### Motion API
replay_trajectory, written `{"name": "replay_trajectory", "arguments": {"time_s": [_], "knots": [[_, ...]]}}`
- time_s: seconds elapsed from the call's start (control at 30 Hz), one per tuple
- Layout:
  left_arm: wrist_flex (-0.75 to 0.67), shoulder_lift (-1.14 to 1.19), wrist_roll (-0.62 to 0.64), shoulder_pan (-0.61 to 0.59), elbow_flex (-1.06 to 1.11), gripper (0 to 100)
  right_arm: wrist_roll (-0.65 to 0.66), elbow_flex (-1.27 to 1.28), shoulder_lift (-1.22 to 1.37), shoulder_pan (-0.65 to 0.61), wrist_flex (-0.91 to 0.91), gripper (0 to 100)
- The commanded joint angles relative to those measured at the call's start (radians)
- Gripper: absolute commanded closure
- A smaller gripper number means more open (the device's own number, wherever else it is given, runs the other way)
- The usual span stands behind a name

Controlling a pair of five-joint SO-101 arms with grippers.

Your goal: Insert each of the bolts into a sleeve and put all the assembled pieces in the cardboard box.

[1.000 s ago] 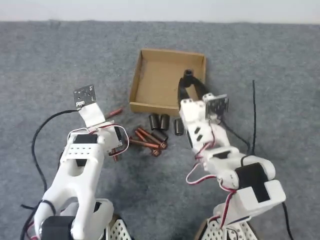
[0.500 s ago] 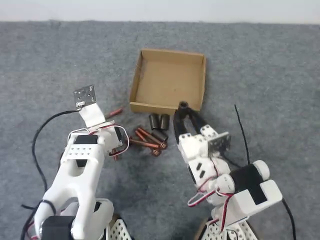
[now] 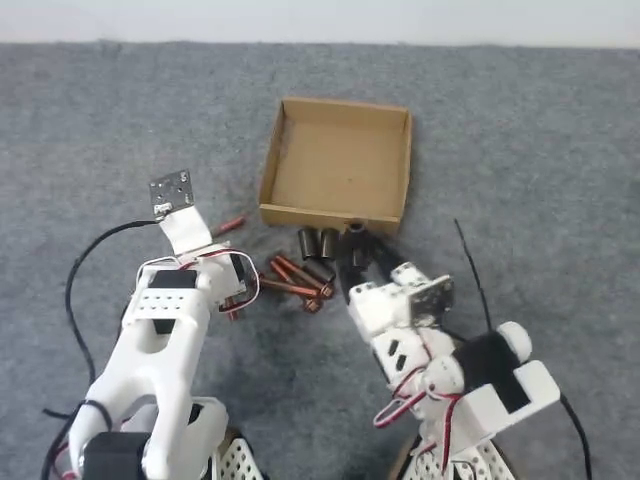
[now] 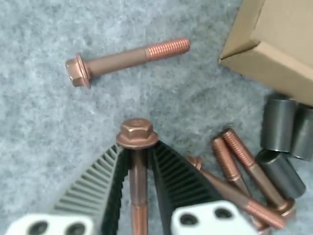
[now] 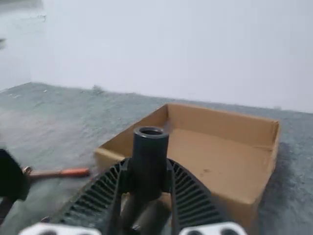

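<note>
Bolt in left, sleeve in right, not yet mated.
My left gripper (image 4: pixel 137 149) is clamped on a bolt (image 4: pixel 137 134), on the shank just under the head. Loose bolts (image 3: pixel 297 278) lie at the 7 o'clock of the cardboard box (image 3: pixel 330 214). My right gripper (image 5: pixel 146 169) pinches a sleeve (image 5: pixel 149 146) upright near the box's 6 o'clock. Both parts look like rigid, smooth metal, likely slippery, so I'd grip mid-body. The right wrist view shows the sleeve's open bore, which the high view also shows.
</note>
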Motion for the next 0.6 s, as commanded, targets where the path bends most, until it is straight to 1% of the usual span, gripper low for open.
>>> {"name": "replay_trajectory", "arguments": {"time_s": [0.0,0.07,0.17,0.27,0.33,0.47,0.57], "knots": [[-0.08,-0.084,-0.012,-0.005,-0.036,99,-0.009,0.025,-0.01,-0.09,0.033,99.1],[-0.097,-0.109,-0.014,0.0,-0.035,99,-0.009,0.025,-0.012,-0.114,0.039,99.1],[-0.1,-0.164,-0.014,0.006,-0.041,99,-0.009,0.025,-0.007,-0.114,0.038,99.1],[-0.164,-0.233,-0.012,0.025,-0.033,99,-0.009,0.023,-0.007,-0.114,0.039,99.1],[-0.198,-0.276,-0.014,0.054,-0.013,99,-0.009,0.023,-0.007,-0.114,0.039,99.1],[-0.31,-0.339,-0.014,0.133,0.045,99,-0.009,0.023,-0.007,-0.114,0.039,99.1],[-0.339,-0.39,-0.012,0.17,0.073,99,-0.009,0.023,-0.005,-0.116,0.039,99.1]]}}
